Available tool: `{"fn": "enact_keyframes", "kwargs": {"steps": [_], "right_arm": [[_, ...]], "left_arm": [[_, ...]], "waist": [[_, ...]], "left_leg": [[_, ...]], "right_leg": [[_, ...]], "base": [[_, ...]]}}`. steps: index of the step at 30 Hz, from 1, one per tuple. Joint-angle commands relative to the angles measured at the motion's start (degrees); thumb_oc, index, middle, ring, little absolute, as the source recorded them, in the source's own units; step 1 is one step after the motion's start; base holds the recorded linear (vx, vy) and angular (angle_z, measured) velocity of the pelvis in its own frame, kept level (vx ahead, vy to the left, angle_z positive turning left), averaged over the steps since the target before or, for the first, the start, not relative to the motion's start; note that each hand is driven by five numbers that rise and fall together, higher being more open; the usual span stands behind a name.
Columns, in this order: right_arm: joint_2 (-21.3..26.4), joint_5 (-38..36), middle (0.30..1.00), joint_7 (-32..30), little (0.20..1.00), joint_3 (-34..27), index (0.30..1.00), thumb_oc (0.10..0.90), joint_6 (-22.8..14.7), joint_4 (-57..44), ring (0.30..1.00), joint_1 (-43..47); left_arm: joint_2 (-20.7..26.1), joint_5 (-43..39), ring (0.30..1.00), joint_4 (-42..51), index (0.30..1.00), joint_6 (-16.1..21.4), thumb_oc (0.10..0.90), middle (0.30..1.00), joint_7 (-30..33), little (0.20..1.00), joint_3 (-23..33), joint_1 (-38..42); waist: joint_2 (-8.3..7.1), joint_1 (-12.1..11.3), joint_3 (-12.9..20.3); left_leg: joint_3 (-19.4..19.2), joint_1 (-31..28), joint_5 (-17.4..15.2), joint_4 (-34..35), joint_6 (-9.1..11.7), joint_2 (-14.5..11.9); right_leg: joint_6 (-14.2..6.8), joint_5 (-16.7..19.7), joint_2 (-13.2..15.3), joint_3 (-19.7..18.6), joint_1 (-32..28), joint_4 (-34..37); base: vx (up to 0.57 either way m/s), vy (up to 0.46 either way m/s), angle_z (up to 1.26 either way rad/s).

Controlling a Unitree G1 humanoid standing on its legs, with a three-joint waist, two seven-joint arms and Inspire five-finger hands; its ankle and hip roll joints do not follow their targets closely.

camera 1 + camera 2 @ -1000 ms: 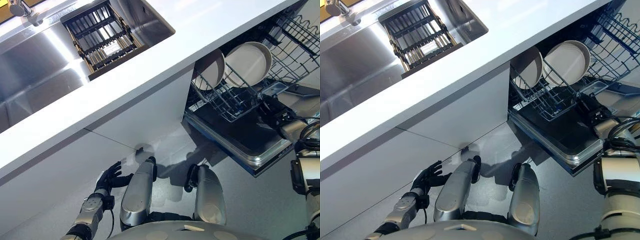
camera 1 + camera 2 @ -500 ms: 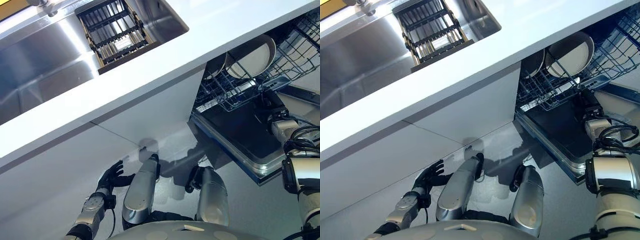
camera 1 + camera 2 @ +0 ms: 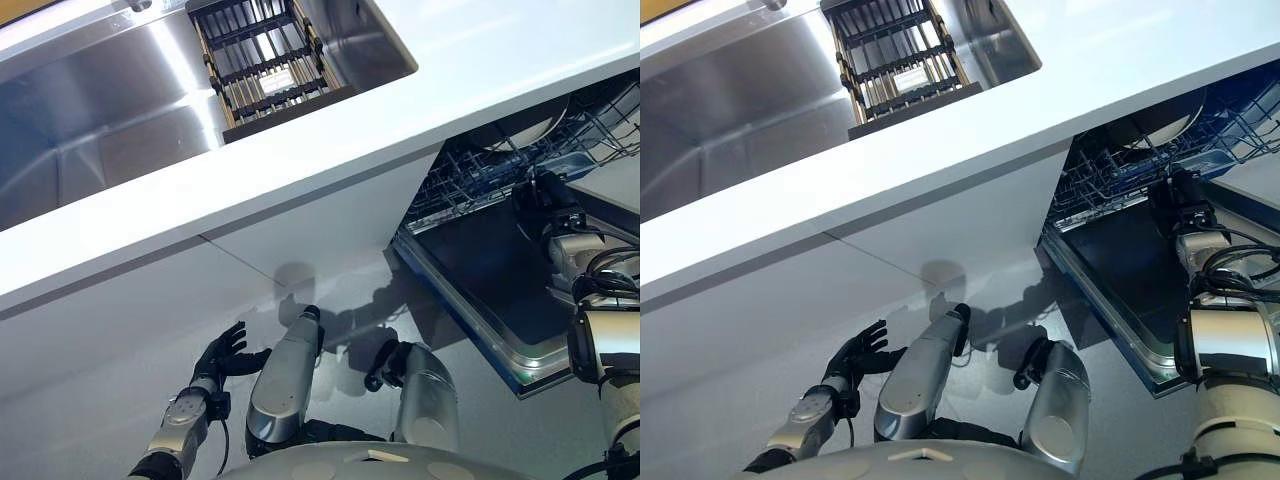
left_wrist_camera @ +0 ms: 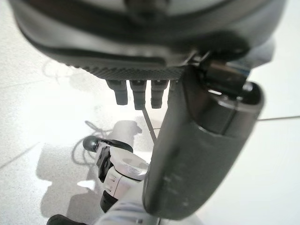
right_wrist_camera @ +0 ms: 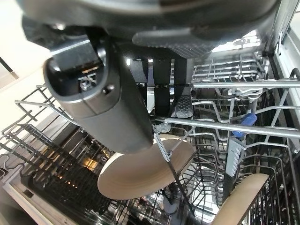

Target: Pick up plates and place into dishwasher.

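Your right hand [image 5: 154,70] reaches into the open dishwasher [image 3: 480,300], its fingers [image 5: 180,101] nearly closed, the tips at the front bar of the wire rack [image 5: 225,124] and most likely gripping it. Just beyond those fingertips a plate [image 5: 140,171] stands on edge in the rack, a second plate [image 5: 239,199] beside it. Your left hand [image 3: 222,352] hangs low near the floor, fingers spread, well apart from the dishwasher.

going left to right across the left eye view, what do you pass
steel sink basin → black slatted drying rack in the sink → white countertop → wire dishwasher rack holding a pale round plate → dark right hand at that rack. Low at the left hangs the dark left hand.
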State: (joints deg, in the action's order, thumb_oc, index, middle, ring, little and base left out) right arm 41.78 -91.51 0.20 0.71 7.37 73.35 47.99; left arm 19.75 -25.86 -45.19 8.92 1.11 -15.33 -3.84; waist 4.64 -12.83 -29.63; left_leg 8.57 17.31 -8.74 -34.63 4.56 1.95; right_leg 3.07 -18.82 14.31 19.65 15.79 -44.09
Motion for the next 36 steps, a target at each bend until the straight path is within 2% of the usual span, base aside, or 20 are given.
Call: {"fn": "enact_keyframes", "kwargs": {"steps": [1,5,9,11,13,16,19,21,26,31,36], "right_arm": [[-1.95,-10.75,0.300,21.58,0.200,-1.45,0.300,0.100,-6.22,-21.36,0.300,17.50],[-1.57,-13.98,0.300,29.05,0.200,-3.56,0.300,0.100,-7.03,-23.09,0.300,15.28],[-1.57,-14.77,0.300,33.64,0.200,-4.78,0.300,0.100,-5.87,-24.53,0.300,13.16],[-1.41,-15.57,0.300,38.06,0.200,-5.55,0.300,0.100,-4.47,-24.85,0.300,11.58],[-1.65,-15.30,0.300,39.80,0.200,-6.09,0.300,0.100,-4.17,-25.95,0.300,10.38],[-1.86,-13.48,0.300,38.27,0.200,-6.59,0.300,0.100,-4.28,-26.17,0.300,8.96],[-1.51,-11.55,0.300,38.70,0.200,-6.87,0.300,0.100,-2.40,-24.63,0.300,7.68],[-1.15,-10.41,0.900,38.61,0.900,-7.14,0.900,0.800,-0.55,-24.07,0.900,6.58],[-0.51,-8.98,0.900,42.40,0.900,-7.66,0.900,0.800,2.47,-23.19,0.900,2.98],[-0.72,-7.69,0.900,47.54,0.900,-8.45,0.900,0.800,5.07,-25.65,0.900,-0.46],[-1.07,-4.77,0.900,50.50,0.900,-9.57,0.900,0.800,5.79,-29.82,0.900,-4.17]], "left_arm": [[6.41,0.48,0.900,5.82,0.900,2.21,0.800,0.900,-0.44,0.900,0.92,-4.67],[6.56,1.07,0.900,6.00,0.900,2.60,0.800,0.900,-1.06,0.900,0.49,-4.89],[6.94,1.18,0.900,6.06,0.900,2.26,0.800,0.900,-1.66,0.900,0.24,-4.49],[6.96,1.40,0.900,5.62,0.900,2.37,0.800,0.900,-2.18,0.900,0.56,-4.38],[7.33,1.52,0.900,5.76,0.900,2.14,0.800,0.900,-2.45,0.900,0.34,-4.03],[7.63,1.93,0.900,5.85,0.900,2.39,0.800,0.900,-3.32,0.900,0.10,-3.77],[7.62,2.18,0.900,5.60,0.900,3.40,0.800,0.900,-3.87,0.900,-0.26,-3.68],[7.60,1.99,0.900,5.84,0.900,4.28,0.800,0.900,-4.01,0.900,-0.60,-3.49],[7.78,1.46,0.900,6.54,0.900,5.85,0.800,0.900,-4.79,0.900,-1.74,-2.66],[7.95,1.18,0.900,7.03,0.900,6.59,0.800,0.900,-6.06,0.900,-2.29,-2.09],[7.86,1.27,0.900,7.04,0.900,7.42,0.800,0.900,-6.99,0.900,-2.06,-2.20]], "waist": [[-0.04,-3.50,5.42],[0.02,-3.37,5.71],[0.15,-3.10,5.84],[0.20,-2.73,5.88],[0.05,-2.48,6.06],[-0.11,-1.95,6.09],[-0.39,-1.07,6.29],[-0.71,-0.30,6.38],[-1.50,1.43,6.50],[-2.42,3.02,7.21],[-3.09,4.57,7.91]], "left_leg": [[-3.47,0.08,-5.86,-4.53,-6.89,3.71],[-3.40,0.38,-6.49,-5.37,-7.03,3.98],[-3.76,0.82,-6.78,-5.98,-7.14,4.13],[-3.99,0.95,-6.91,-6.13,-7.18,4.04],[-4.26,1.16,-7.09,-6.31,-7.21,4.01],[-4.72,1.35,-7.59,-6.99,-7.50,3.85],[-5.25,1.64,-8.25,-7.72,-7.54,3.54],[-5.52,1.82,-8.11,-7.75,-7.66,3.35],[-6.72,1.81,-10.01,-9.90,-8.12,2.47],[-7.72,1.41,-10.15,-9.79,-8.34,1.92],[-9.22,0.59,-10.58,-9.55,-8.50,1.11]], "right_leg": [[-0.56,1.97,-2.13,-3.05,-5.51,-0.01],[-0.63,2.11,-2.37,-3.35,-5.92,0.47],[-0.90,2.45,-2.31,-3.73,-5.77,0.71],[-1.10,2.55,-2.16,-3.96,-5.53,0.69],[-1.24,2.71,-2.18,-4.03,-5.29,0.83],[-1.37,2.93,-2.09,-4.30,-4.75,0.66],[-1.54,3.15,-2.40,-5.06,-4.20,0.89],[-1.44,3.72,-2.60,-5.55,-3.66,1.31],[-1.77,3.49,-2.87,-6.93,-2.84,0.46],[-2.07,4.80,-3.17,-7.89,-2.72,2.00],[-2.66,5.73,-3.46,-9.00,-2.87,3.43]], "base": [[0.00,-0.027,0.03],[0.00,0.000,0.00],[0.00,0.000,0.00],[0.00,0.000,0.00],[-0.03,-0.017,0.02],[-0.06,-0.018,-0.02],[-0.07,0.014,-0.05],[-0.07,0.022,-0.11],[-0.03,0.015,-0.12],[-0.02,0.014,-0.23],[0.01,0.029,-0.12]]}}
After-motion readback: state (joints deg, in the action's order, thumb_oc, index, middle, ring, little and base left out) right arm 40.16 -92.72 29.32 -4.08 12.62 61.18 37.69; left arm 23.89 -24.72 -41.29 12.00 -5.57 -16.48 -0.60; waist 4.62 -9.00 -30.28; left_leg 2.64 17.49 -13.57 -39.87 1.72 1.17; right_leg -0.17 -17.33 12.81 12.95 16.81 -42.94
